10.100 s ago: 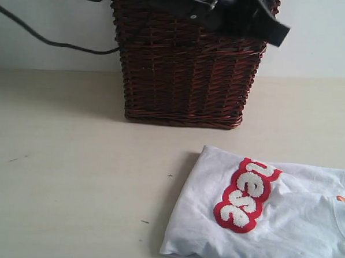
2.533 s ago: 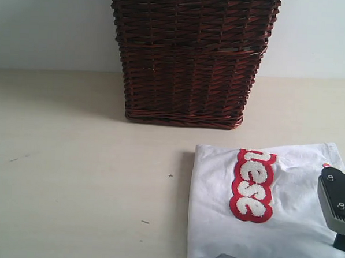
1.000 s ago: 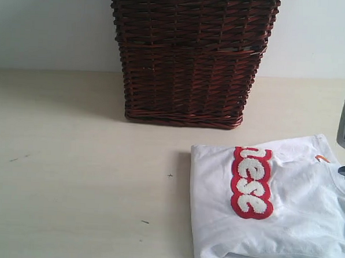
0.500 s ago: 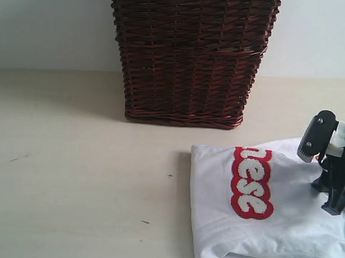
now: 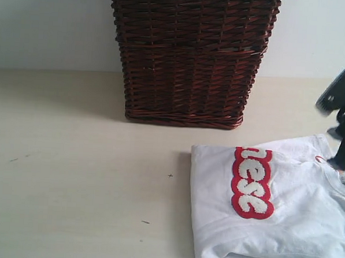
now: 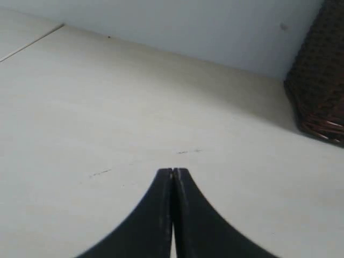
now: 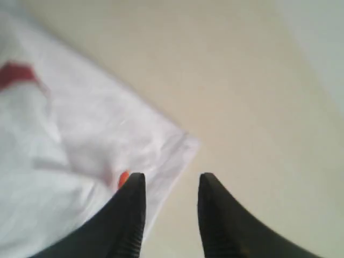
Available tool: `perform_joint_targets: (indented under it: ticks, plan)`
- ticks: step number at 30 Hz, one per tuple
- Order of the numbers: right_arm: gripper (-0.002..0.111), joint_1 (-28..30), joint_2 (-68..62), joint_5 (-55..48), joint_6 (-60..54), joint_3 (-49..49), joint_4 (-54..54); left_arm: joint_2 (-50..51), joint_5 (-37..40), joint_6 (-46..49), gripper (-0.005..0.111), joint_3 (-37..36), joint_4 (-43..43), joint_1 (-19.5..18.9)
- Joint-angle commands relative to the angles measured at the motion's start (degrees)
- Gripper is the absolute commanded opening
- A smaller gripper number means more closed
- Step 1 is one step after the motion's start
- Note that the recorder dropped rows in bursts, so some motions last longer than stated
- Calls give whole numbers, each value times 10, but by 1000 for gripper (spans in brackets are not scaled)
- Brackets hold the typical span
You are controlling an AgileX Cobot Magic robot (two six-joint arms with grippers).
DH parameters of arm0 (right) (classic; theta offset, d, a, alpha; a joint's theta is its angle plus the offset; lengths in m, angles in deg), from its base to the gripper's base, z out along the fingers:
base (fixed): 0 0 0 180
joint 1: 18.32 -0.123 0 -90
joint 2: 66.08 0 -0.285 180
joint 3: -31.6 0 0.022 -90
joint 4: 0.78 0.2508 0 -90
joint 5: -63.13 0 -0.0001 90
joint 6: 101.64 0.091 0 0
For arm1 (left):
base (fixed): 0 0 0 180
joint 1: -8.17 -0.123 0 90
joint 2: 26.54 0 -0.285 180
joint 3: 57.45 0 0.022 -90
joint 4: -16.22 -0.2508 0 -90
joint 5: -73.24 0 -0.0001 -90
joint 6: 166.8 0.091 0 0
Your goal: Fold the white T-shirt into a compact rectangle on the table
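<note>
The white T-shirt (image 5: 283, 216) lies folded on the table (image 5: 71, 176) at the front right, its red-outlined letters (image 5: 252, 182) facing up. My right gripper (image 5: 338, 162) hovers, blurred, at the shirt's far right corner. In the right wrist view it (image 7: 171, 180) stands open: one finger is over the shirt (image 7: 97, 134) beside the orange neck tag (image 7: 123, 178), the other over bare table (image 7: 258, 107). Nothing is pinched between them. My left gripper (image 6: 173, 171) is shut on nothing above bare table (image 6: 107, 107); the exterior view does not show it.
A tall dark brown wicker basket (image 5: 187, 60) with white lace trim stands at the back middle, just behind the shirt. Its lower corner (image 6: 320, 97) shows in the left wrist view. A pale wall rises behind the table.
My right gripper came in over the shirt's far right corner, then shifted up and to the right. The shirt and the left gripper have also moved.
</note>
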Motion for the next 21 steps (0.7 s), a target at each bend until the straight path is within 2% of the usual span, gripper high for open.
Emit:
perform_joint_targets:
  ticks: [1, 5, 8, 12, 14, 16, 17, 19, 21]
  plan:
    - [33, 2, 135, 4, 150, 1, 113, -4, -5, -2, 0, 0, 3, -1]
    - [33, 2, 279, 25, 294, 33, 267, -4, -5, -2, 0, 0, 3, -1]
    - [33, 2, 379, 110, 301, 102, 325, -4, -5, -2, 0, 0, 3, -1]
    - [33, 2, 503, 281, 268, 255, 213, -4, -5, -2, 0, 0, 3, -1]
    - [33, 2, 562, 359, 316, 330, 152, -4, -5, -2, 0, 0, 3, -1]
    - [32, 2, 613, 392, 375, 381, 103, -4, -5, -2, 0, 0, 3, -1]
    - [32, 2, 640, 392, 400, 387, 77, -4, -5, -2, 0, 0, 3, -1]
    - [30, 2, 683, 308, 420, 387, 57, -4, -5, -2, 0, 0, 3, -1]
    - [29, 2, 721, 244, 452, 387, -13, -4, -5, -2, 0, 0, 3, -1]
